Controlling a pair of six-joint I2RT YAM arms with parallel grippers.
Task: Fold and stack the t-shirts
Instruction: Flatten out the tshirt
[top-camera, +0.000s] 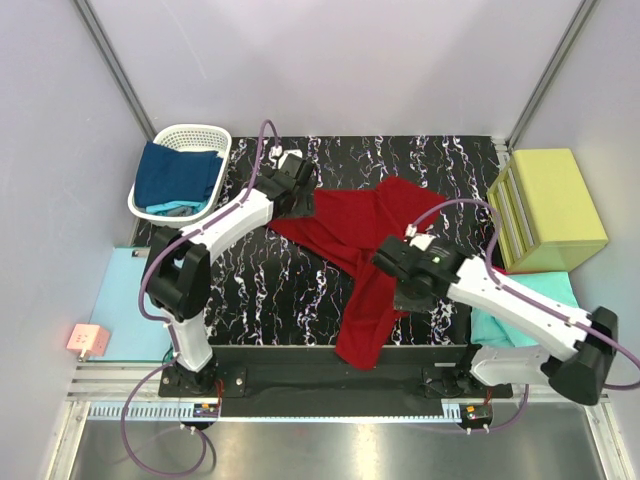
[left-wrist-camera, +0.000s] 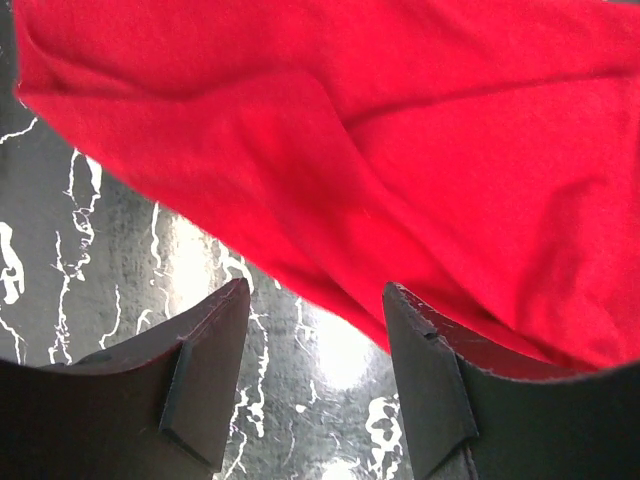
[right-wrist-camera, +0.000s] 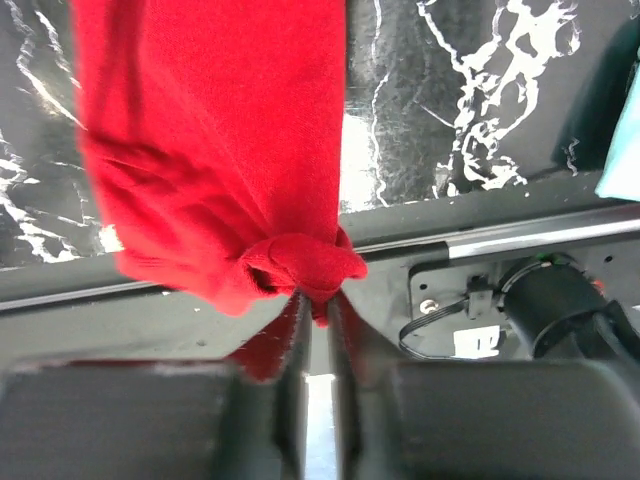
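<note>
A dark red t-shirt (top-camera: 350, 235) lies crumpled across the black marbled table (top-camera: 260, 290), and one end hangs over the front edge. My right gripper (top-camera: 398, 292) is shut on a bunched fold of this shirt (right-wrist-camera: 220, 150) and holds it above the table's front edge; the fingertips (right-wrist-camera: 300, 310) pinch the cloth. My left gripper (top-camera: 292, 192) is open at the shirt's far left edge. In the left wrist view its jaws (left-wrist-camera: 315, 300) stand apart over bare table, with the red cloth (left-wrist-camera: 400, 150) just ahead and touching the right finger. Navy blue (top-camera: 175, 172) and teal shirts lie in a basket.
A white basket (top-camera: 205, 133) stands at the back left corner. A yellow-green box (top-camera: 550, 205) stands at the right, with teal cloth (top-camera: 535, 295) in front of it under my right arm. A pale-blue sheet (top-camera: 125, 300) lies left of the table.
</note>
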